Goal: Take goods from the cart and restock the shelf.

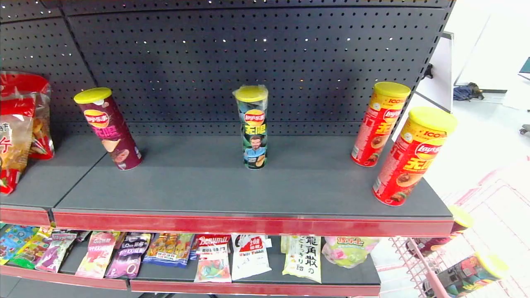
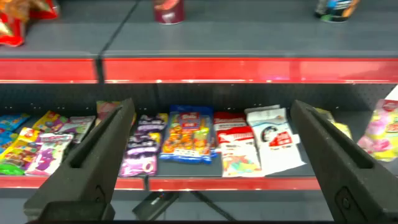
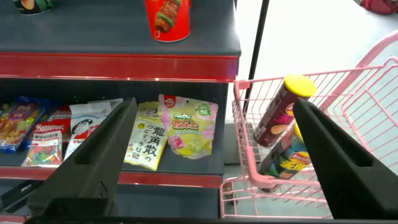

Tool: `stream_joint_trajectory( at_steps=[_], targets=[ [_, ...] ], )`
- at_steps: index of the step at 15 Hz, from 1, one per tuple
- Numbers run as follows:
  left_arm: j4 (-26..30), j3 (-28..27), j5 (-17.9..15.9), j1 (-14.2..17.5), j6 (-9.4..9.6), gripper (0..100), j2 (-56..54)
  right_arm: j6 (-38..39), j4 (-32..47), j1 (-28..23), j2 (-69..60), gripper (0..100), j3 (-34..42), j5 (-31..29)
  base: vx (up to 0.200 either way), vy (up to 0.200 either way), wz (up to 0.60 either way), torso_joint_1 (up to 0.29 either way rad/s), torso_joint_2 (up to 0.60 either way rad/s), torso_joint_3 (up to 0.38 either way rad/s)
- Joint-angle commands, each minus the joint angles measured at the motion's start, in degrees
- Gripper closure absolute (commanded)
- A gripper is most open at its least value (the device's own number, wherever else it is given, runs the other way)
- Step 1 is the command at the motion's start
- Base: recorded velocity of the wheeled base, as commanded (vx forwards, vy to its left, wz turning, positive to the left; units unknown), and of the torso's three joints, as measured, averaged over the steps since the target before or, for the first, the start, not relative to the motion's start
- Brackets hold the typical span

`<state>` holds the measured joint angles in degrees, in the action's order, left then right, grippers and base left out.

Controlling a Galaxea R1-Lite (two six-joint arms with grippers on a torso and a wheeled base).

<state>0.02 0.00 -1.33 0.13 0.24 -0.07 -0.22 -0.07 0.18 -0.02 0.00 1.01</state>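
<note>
Head view, shelf: grey upper shelf (image 1: 248, 182) with a red front strip, carrying four upright tube cans with yellow lids.
Head view, purple can: the purple can (image 1: 109, 128) stands toward the left, well apart from the others.
Head view, dark can: the dark can (image 1: 253, 126) stands mid-shelf; its label shows a drawn figure.
Head view, red cans: the red cans (image 1: 380, 123) stand near each other at the right end, one closer to the front edge.
Head view, cart: pink wire cart (image 1: 488, 231) beside the shelf's right end, holding a purple cart can (image 1: 439, 244) and a dark cart can (image 1: 468, 273).
Head view, labels: each can bears a round logo and large characters; wording not transcribed.
Head view, lower shelf: lower shelf (image 1: 352, 275) holds a row of printed packets (image 1: 248, 256).
Left wrist view, left claw: the left claw (image 2: 211, 168) is spread wide and holds nothing; it faces the packets, apart from them, with the shelf cans above it.
Right wrist view, right claw: the right claw (image 3: 214, 162) is spread wide and empty; both cart cans lie beyond it, tilted and touching each other.
</note>
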Motion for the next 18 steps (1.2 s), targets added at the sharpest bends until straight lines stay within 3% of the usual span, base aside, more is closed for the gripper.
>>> stream_joint_trajectory(
  at_steps=[1,3,15,18],
  targets=[
    [-0.02,0.00,0.01,0.04,0.02,0,0.07,-0.04,-0.01,-0.01,0.02,0,0.00,0.04,0.000,-0.200,0.00,-0.002,0.00,0.002],
    [-0.02,0.00,0.01,0.04,0.02,0,0.07,-0.04,-0.01,-0.01,0.02,0,0.00,0.04,0.000,-0.200,0.00,0.007,0.00,0.005],
    [-0.02,0.00,0.01,0.04,0.02,0,0.07,-0.04,-0.01,-0.01,0.02,0,0.00,0.04,0.000,0.000,0.00,0.000,0.00,0.000],
    [-0.02,0.00,0.01,0.04,0.02,0,0.07,-0.04,-0.01,-0.01,0.02,0,0.00,0.04,0.000,0.000,-0.60,-0.001,0.00,0.004]
  ],
)
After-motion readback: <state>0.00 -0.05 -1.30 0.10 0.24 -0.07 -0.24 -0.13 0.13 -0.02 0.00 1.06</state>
